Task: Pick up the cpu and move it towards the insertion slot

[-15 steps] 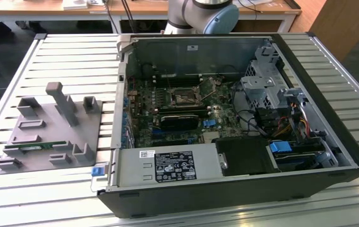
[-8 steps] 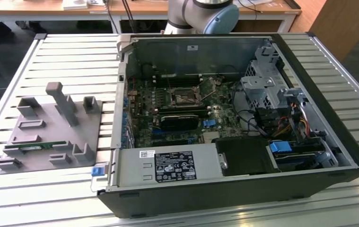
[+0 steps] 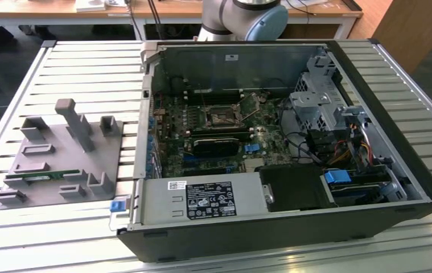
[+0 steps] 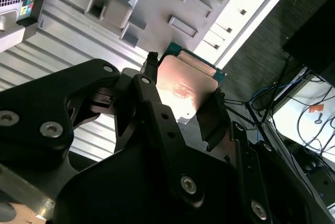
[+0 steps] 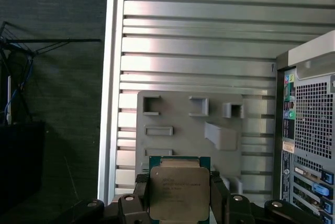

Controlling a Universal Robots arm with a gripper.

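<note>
The cpu [image 5: 178,200] is a flat square chip with a silvery top and a thin green rim. My gripper [image 5: 179,179] is shut on it, one black finger [image 5: 142,190] on each of two opposite edges. It hangs in the air well above the grey fixture plate [image 5: 188,130]. In the second wrist view the cpu [image 4: 180,90] sits the same way inside the gripper [image 4: 184,80]. The insertion slot [image 3: 222,116] is a dark square socket in a shiny metal bracket, on the motherboard inside the open computer case [image 3: 276,227].
The grey fixture plate [image 3: 56,153] with upright pegs lies on the slatted table [image 3: 86,68] at the exterior view's left of the case. A green memory stick [image 3: 45,177] rests in it. A black block [image 3: 216,145] sits just below the socket. The robot's base [image 3: 246,17] stands behind the case.
</note>
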